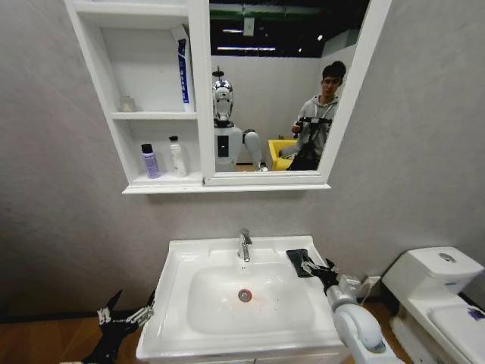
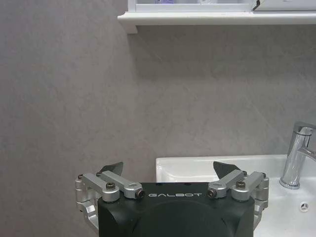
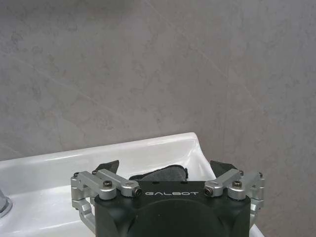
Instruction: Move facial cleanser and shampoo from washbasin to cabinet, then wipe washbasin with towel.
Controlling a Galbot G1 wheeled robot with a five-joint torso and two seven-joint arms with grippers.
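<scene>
Washbasin point(image 1: 182, 262) bare of bottles; both stand on cabinet point(image 1: 163, 180) bottom shelf. Towel point(image 1: 298, 262) lies on back right rim beside faucet point(image 1: 244, 246). Right gripper point(image 1: 312, 268) spread wide, poised right over towel. Left gripper point(image 1: 129, 315) open, parked low beside basin. Risk: shallow pinch catches only top fold, towel unfolds, slides off rim.

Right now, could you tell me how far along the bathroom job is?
The moving looks done: two bottles, purple and white, stand on the cabinet bottom shelf, and no bottles remain on the washbasin. In hand: the right gripper, open, is at the towel on the basin's back right corner. Wiping is left. The left gripper hangs open beside the basin.
</scene>
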